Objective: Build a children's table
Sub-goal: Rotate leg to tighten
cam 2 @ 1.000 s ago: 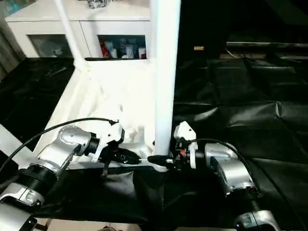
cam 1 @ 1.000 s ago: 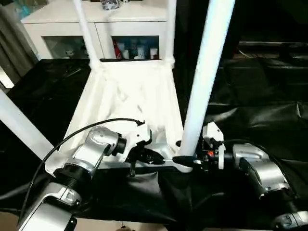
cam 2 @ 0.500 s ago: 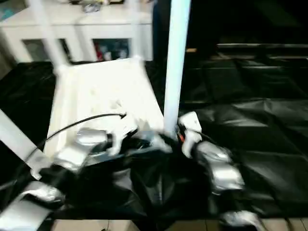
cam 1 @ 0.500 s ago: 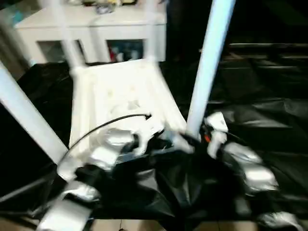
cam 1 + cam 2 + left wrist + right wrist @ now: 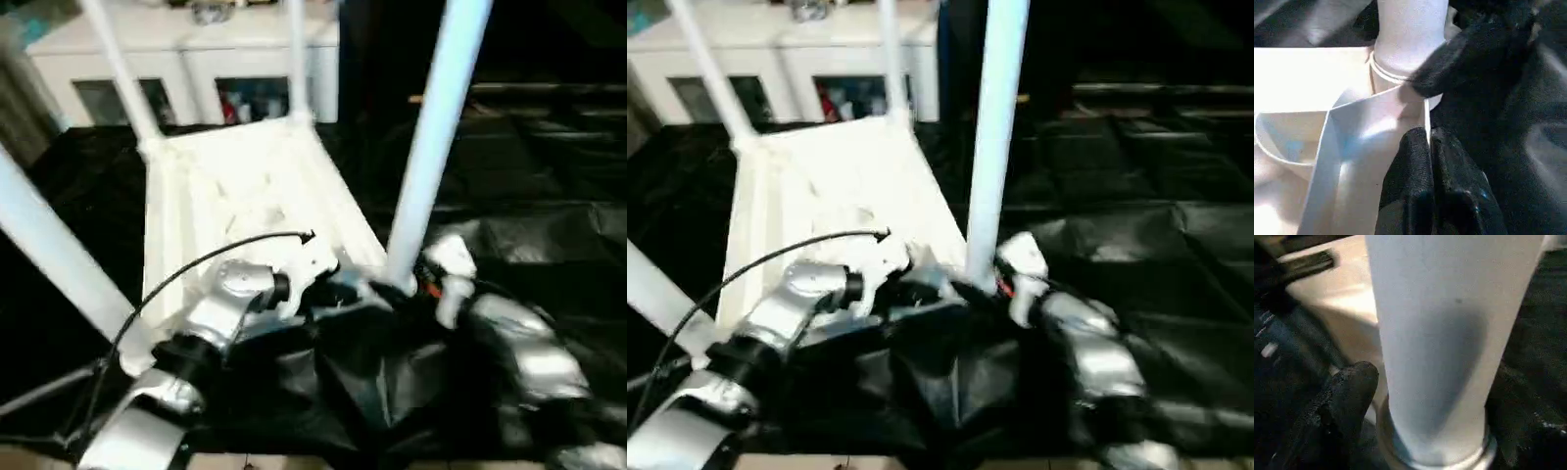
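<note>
Left eye view: an upturned white tabletop (image 5: 235, 186) is seen on black sheeting (image 5: 529, 176). Its near rim at six o'clock is pinched by the left gripper (image 5: 1429, 147), fingers together. The near-right leg (image 5: 431, 147) is straddled by the right gripper (image 5: 1420, 396), fingers apart.

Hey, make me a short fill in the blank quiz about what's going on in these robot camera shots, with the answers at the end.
1. The tabletop lies upside down on a ____ sheet.
2. The number of legs standing up from its corners is ____.
3. The left gripper has its fingers closed on the tabletop's ____, next to the near right leg.
4. The cabinet behind the table is ____ in colour.

Answers: black; four; rim; white
</note>
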{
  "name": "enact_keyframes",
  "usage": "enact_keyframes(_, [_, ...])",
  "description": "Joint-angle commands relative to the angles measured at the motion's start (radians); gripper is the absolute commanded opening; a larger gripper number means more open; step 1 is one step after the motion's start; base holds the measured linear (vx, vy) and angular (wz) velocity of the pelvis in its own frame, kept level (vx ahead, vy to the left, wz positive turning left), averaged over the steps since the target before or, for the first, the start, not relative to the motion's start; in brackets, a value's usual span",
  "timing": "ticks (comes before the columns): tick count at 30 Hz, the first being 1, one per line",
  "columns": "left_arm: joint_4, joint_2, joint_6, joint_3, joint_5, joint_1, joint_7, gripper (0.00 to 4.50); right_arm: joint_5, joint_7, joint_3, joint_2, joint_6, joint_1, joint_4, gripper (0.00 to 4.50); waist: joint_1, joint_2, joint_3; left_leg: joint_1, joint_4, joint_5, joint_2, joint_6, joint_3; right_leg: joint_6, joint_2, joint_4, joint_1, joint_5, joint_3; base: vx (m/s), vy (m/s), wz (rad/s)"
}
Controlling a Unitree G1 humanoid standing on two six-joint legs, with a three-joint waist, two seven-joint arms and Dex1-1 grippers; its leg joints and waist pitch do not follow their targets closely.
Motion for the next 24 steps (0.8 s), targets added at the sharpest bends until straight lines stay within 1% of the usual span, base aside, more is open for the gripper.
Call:
enact_keyframes(1, [-0.031, 0.013, -0.029, -0.044, -0.007, 0.003, -0.080, 0.00, 0.019, 0.135, 0.055, -0.044, 0.009, 0.029, -0.038, 3.56, 0.000, -0.014, -0.065, 0.013, -0.056, -0.127, 0.032, 0.124, -0.013, -0.270, -0.042, -0.049, 0.052, 0.032, 0.022, 0.000, 0.000, 0.00])
enact_keyframes(2, [-0.033, 0.035, -0.033, -0.048, -0.009, 0.003, -0.123, 0.00, 0.026, 0.194, 0.041, -0.103, 0.005, 0.042, -0.054, 3.56, 0.009, -0.014, -0.065, 0.016, -0.055, -0.139, 0.034, 0.131, -0.011, -0.273, -0.043, -0.051, 0.051, 0.016, 0.022, 0.000, 0.000, 0.00])
enact_keyframes(3, [-0.036, 0.046, -0.038, -0.052, -0.010, 0.004, -0.145, 0.00, 0.035, 0.228, 0.029, -0.137, 0.006, 0.047, -0.059, 3.56, 0.017, -0.015, -0.060, 0.018, -0.056, -0.161, 0.036, 0.131, -0.010, -0.273, -0.043, -0.055, 0.048, -0.020, 0.023, 0.000, 0.000, 0.00])
enact_keyframes(4, [-0.038, 0.057, -0.044, -0.055, -0.012, 0.004, -0.165, 0.00, 0.045, 0.264, 0.014, -0.174, 0.009, 0.051, -0.061, 3.56, 0.022, -0.011, -0.058, 0.018, -0.059, -0.183, 0.039, 0.122, -0.011, -0.269, -0.045, -0.058, 0.048, -0.070, 0.023, 0.000, 0.000, 0.00])
enact_keyframes(5, [-0.040, 0.062, -0.047, -0.056, -0.013, 0.005, -0.174, 0.00, 0.050, 0.281, 0.007, -0.191, 0.010, 0.052, -0.062, 3.56, 0.024, -0.013, -0.058, 0.019, -0.060, -0.195, 0.038, 0.116, -0.011, -0.265, -0.046, -0.060, 0.049, -0.093, 0.023, 0.000, 0.000, 0.00])
enact_keyframes(6, [-0.046, 0.073, -0.053, -0.059, -0.016, 0.006, -0.194, 0.00, 0.060, 0.318, -0.006, -0.234, 0.012, 0.055, -0.063, 3.56, 0.028, -0.015, -0.056, 0.021, -0.062, -0.208, 0.040, 0.105, -0.012, -0.259, -0.046, -0.063, 0.047, -0.129, 0.024, 0.000, 0.000, 0.00])
enact_keyframes(8, [-0.049, 0.077, -0.054, -0.060, -0.018, 0.007, -0.201, 0.00, 0.063, 0.328, -0.009, -0.249, 0.011, 0.055, -0.063, 3.56, 0.028, -0.013, -0.053, 0.021, -0.065, -0.224, 0.041, 0.093, -0.013, -0.253, -0.046, -0.067, 0.046, -0.168, 0.025, 0.000, 0.000, 0.00])
enact_keyframes(9, [-0.051, 0.084, -0.063, -0.062, -0.011, 0.007, -0.197, 0.00, 0.077, 0.337, -0.033, -0.281, 0.012, 0.053, -0.064, 3.56, 0.027, -0.013, -0.052, 0.019, -0.067, -0.232, 0.040, 0.086, -0.014, -0.248, -0.047, -0.067, 0.048, -0.187, 0.025, 0.000, 0.000, 0.00])
enact_keyframes(10, [-0.052, 0.086, -0.065, -0.064, -0.008, 0.008, -0.198, 0.00, 0.085, 0.337, -0.047, -0.291, 0.016, 0.052, -0.066, 3.56, 0.025, -0.016, -0.054, 0.020, -0.066, -0.235, 0.039, 0.084, -0.014, -0.244, -0.047, -0.068, 0.049, -0.194, 0.025, 0.000, 0.000, 0.00])
enact_keyframes(11, [-0.053, 0.088, -0.067, -0.066, -0.010, 0.009, -0.200, 0.00, 0.096, 0.336, -0.062, -0.301, 0.020, 0.049, -0.067, 3.56, 0.025, -0.017, -0.054, 0.019, -0.065, -0.230, 0.038, 0.085, -0.014, -0.243, -0.048, -0.068, 0.049, -0.192, 0.025, 0.000, 0.000, 0.00])
enact_keyframes(13, [-0.057, 0.090, -0.068, -0.064, -0.018, 0.012, -0.207, 0.00, 0.117, 0.317, -0.093, -0.309, 0.027, 0.041, -0.059, 3.56, 0.025, -0.015, -0.057, 0.019, -0.062, -0.207, 0.038, 0.091, -0.013, -0.246, -0.047, -0.067, 0.048, -0.174, 0.024, 0.000, 0.000, 0.00])
enact_keyframes(14, [-0.058, 0.090, -0.067, -0.064, -0.020, 0.013, -0.209, 0.00, 0.120, 0.315, -0.097, -0.310, 0.027, 0.040, -0.057, 3.56, 0.025, -0.016, -0.057, 0.019, -0.061, -0.198, 0.037, 0.094, -0.013, -0.248, -0.046, -0.065, 0.049, -0.162, 0.024, 0.000, 0.000, 0.00])
enact_keyframes(16, [-0.073, 0.093, -0.083, -0.059, -0.024, 0.020, -0.206, 0.00, 0.131, 0.276, -0.123, -0.300, 0.030, 0.029, -0.049, 3.56, 0.026, -0.015, -0.062, 0.017, -0.057, -0.159, 0.037, 0.108, -0.014, -0.259, -0.045, -0.058, 0.050, -0.112, 0.022, 0.000, 0.000, 0.00])
enact_keyframes(17, [-0.085, 0.090, -0.073, -0.050, -0.035, 0.024, -0.203, 0.00, 0.133, 0.240, -0.137, -0.285, 0.033, 0.020, -0.045, 3.56, 0.027, -0.014, -0.062, 0.017, -0.055, -0.152, 0.037, 0.112, -0.013, -0.261, -0.045, -0.057, 0.049, -0.100, 0.022, 0.000, 0.000, 0.00])
enact_keyframes(18, [-0.102, 0.087, -0.047, -0.038, -0.057, 0.028, -0.207, 0.00, 0.137, 0.200, -0.150, -0.268, 0.046, 0.013, -0.043, 3.56, 0.026, -0.017, -0.063, 0.016, -0.054, -0.139, 0.035, 0.117, -0.012, -0.266, -0.044, -0.054, 0.048, -0.085, 0.021, 0.000, 0.000, 0.00])
enact_keyframes(19, [-0.114, 0.085, -0.028, -0.031, -0.070, 0.031, -0.211, 0.00, 0.139, 0.175, -0.158, -0.258, 0.056, 0.008, -0.043, 3.56, 0.027, -0.015, -0.064, 0.017, -0.054, -0.127, 0.037, 0.119, -0.012, -0.271, -0.045, -0.052, 0.048, -0.074, 0.021, 0.000, 0.000, 0.00])
enact_keyframes(20, [-0.136, 0.088, -0.019, -0.022, -0.086, 0.036, -0.215, 0.44, 0.132, 0.124, -0.167, -0.239, 0.070, 0.002, -0.039, 3.59, 0.026, -0.016, -0.064, 0.017, -0.053, -0.124, 0.036, 0.120, -0.012, -0.272, -0.043, -0.052, 0.046, -0.075, 0.020, 0.000, 0.000, 0.00])
enact_keyframes(21, [-0.164, 0.092, -0.008, -0.008, -0.104, 0.043, -0.213, 0.55, 0.121, 0.056, -0.178, -0.215, 0.086, -0.007, -0.031, 3.59, 0.027, -0.015, -0.064, 0.018, -0.053, -0.120, 0.037, 0.119, -0.011, -0.273, -0.042, -0.051, 0.045, -0.077, 0.020, 0.000, 0.000, 0.00])
enact_keyframes(22, [-0.164, 0.092, -0.008, -0.008, -0.104, 0.043, -0.213, 0.55, 0.121, 0.056, -0.178, -0.215, 0.086, -0.007, -0.031, 3.59, 0.027, -0.013, -0.065, 0.016, -0.054, -0.112, 0.036, 0.114, -0.012, -0.274, -0.043, -0.049, 0.045, -0.074, 0.020, 0.000, 0.000, 0.00])
enact_keyframes(23, [-0.222, 0.098, 0.022, 0.021, -0.138, 0.059, -0.200, 0.55, 0.101, -0.070, -0.200, -0.172, 0.121, -0.018, -0.025, 3.59, 0.029, -0.015, -0.065, 0.019, -0.053, -0.118, 0.035, 0.112, -0.010, -0.274, -0.041, -0.051, 0.043, -0.079, 0.019, 0.000, 0.000, 0.00])
enact_keyframes(24, [-0.235, 0.099, 0.029, 0.028, -0.146, 0.063, -0.195, 0.75, 0.098, -0.096, -0.205, -0.163, 0.128, -0.019, -0.025, 3.59, 0.029, -0.012, -0.063, 0.018, -0.057, -0.113, 0.038, 0.100, -0.011, -0.280, -0.042, -0.048, 0.042, -0.075, 0.021, 0.000, 0.000, 0.00])
